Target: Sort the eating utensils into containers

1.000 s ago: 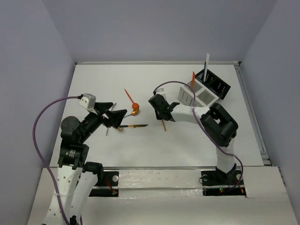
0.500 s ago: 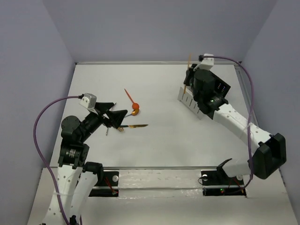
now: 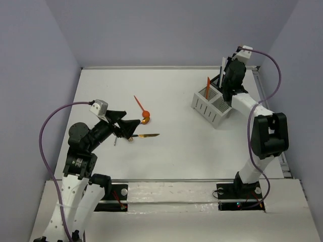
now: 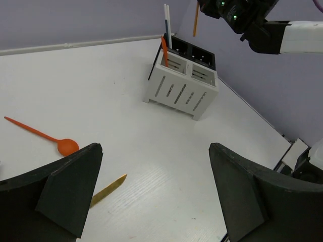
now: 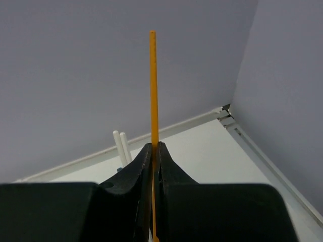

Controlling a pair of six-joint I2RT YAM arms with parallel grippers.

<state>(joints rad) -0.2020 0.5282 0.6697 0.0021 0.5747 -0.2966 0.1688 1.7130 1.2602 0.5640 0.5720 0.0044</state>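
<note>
- The right wrist view shows the right gripper (image 5: pixel 153 147) with its 2 fingers pressed together on a thin orange stick (image 5: pixel 152 91). The stick stands upright between them and runs well above the fingertips.
- The same view catches 2 white sticks (image 5: pixel 125 148) just behind the fingers. The containers below are hidden from it.
- The left wrist view fills that gap. The right gripper hangs at the far right, and the stick's lower end is above the black perforated box (image 4: pixel 202 54), apart from it.
- The box is joined to the far side of the white slatted caddy (image 4: pixel 176 93). An orange utensil (image 4: pixel 164 50) leans in the caddy's left compartment, and the white sticks rise just behind it.
- The top view places the containers at the far right of the table (image 3: pixel 202 151). The right arm covers most of the black box there, and the held stick cannot be made out.
- The left gripper (image 4: pixel 155 156) is at the near left with its fingers wide apart and nothing between them.
- An orange spoon (image 4: pixel 66 146) and a gold-brown knife (image 4: pixel 110 187) lie flat on the table near the left gripper, well apart from the containers.
</note>
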